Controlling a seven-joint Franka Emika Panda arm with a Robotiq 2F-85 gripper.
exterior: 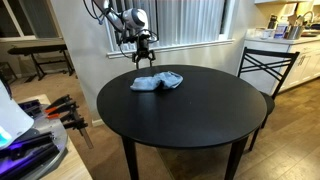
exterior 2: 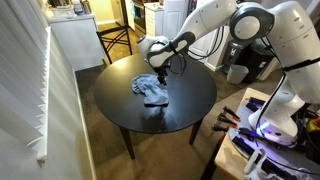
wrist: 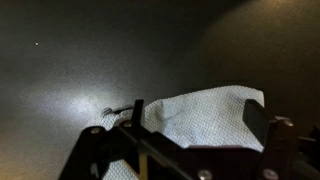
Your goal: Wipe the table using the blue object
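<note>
Right below the wrist camera, the blue cloth (wrist: pixel 205 112) is lying crumpled on the dark tabletop. Your gripper (exterior: pixel 144 58) is hanging just above it with the jaws spread wide and nothing between them; a finger (wrist: pixel 272 138) is showing to either side of the fabric.

In both exterior views the cloth is sitting on the round black table (exterior: pixel 200 125), toward the side where the arm is reaching in and well inside the rim.

You're dealing with something light and limp here, I'd say. It's going to fold and bunch rather than resist, and a shallow pinch on a loose corner is likely to leave most of it trailing. You're better off aiming for the thickest heap in the middle and pressing down so both fingers are biting through several layers. The tabletop is looking smooth, so the cloth is probably going to slide easily once you're dragging it.

Further off, a chair (exterior: pixel 266 62) is standing beside the table, well apart from the cloth.
</note>
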